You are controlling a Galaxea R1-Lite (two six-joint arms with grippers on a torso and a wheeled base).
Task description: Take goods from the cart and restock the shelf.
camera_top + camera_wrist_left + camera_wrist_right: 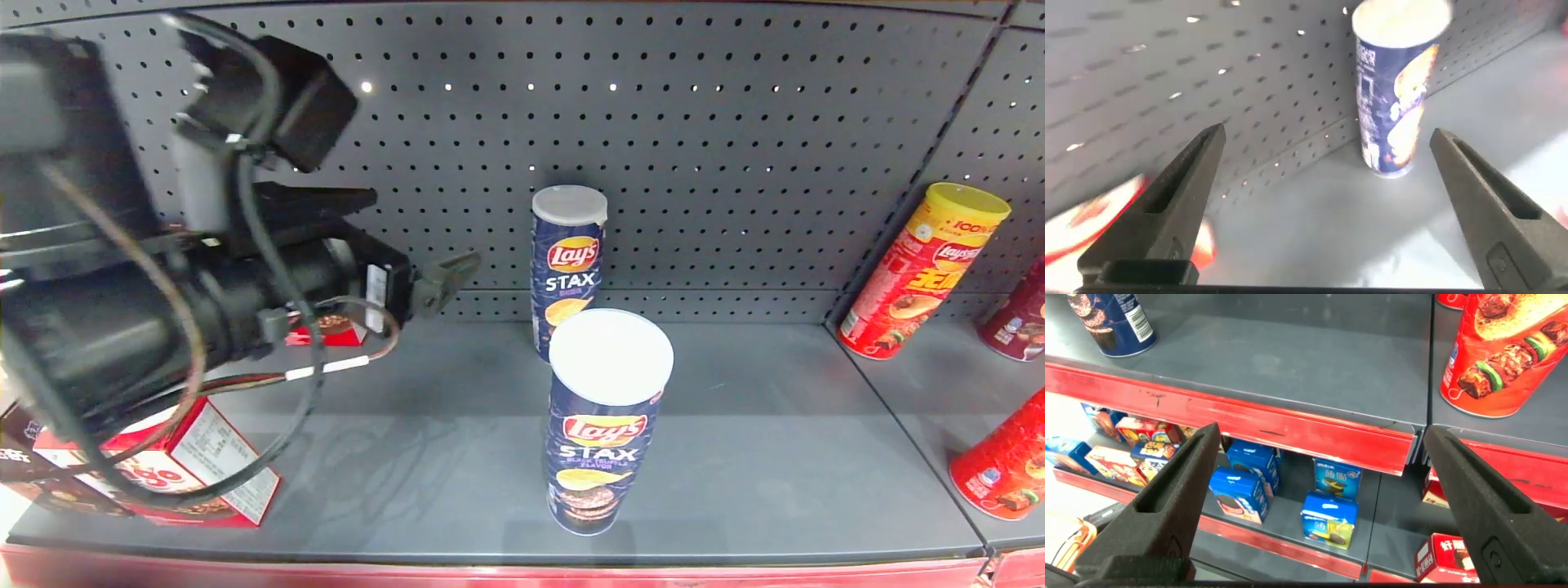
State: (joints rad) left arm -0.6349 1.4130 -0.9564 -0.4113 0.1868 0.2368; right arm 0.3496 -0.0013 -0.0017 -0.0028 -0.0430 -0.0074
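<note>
The left gripper [1327,140] hangs over the left of the shelf [775,441], jaws apart and empty. The right gripper [1323,437] is likewise apart, near the shelf's front edge. The near can [608,425] and far can [567,269] stand upright mid-shelf. Judged light, stiff, smooth and easily tipped; grip mid-body.

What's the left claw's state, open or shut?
Open. The left claw is empty, its fingers wide apart.
</note>
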